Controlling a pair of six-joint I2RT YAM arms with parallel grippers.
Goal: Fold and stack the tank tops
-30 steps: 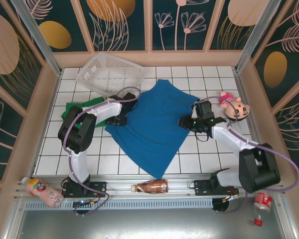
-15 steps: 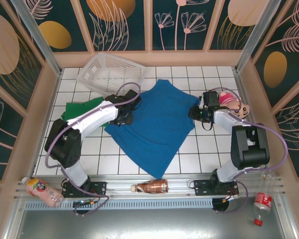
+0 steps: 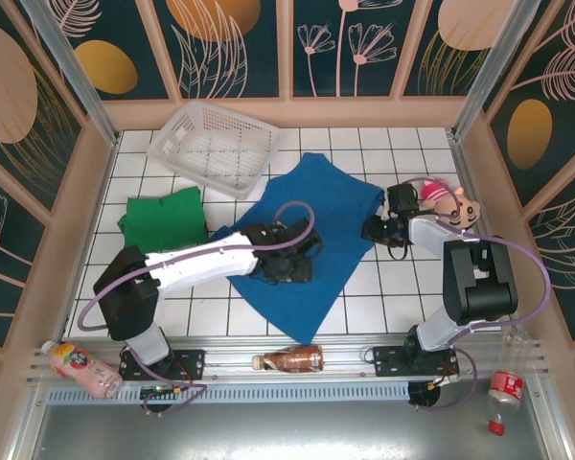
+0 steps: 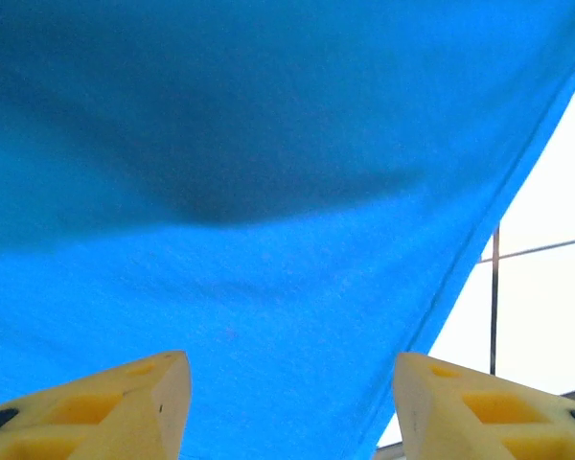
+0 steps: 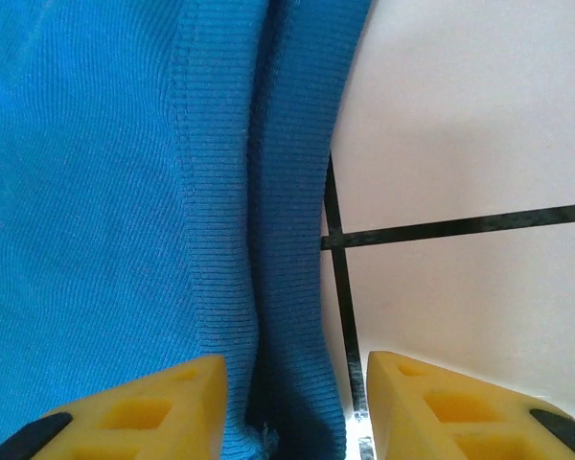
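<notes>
My left claw [image 4: 287,395] has swung to the middle of the blue tank top [image 3: 326,203], wide and empty; right claw [image 5: 296,385] straddles its right hem, grip I can't tell.

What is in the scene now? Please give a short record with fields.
blue top: spread out in the middle of the table
green top: folded, to the left of the blue top, apart from it
basket: at the back, left of centre
left gripper: open, over the near part of the blue top; contact unclear
right gripper: open, astride the right hem of the blue top
toy: by the right wall, beside the right gripper
</notes>
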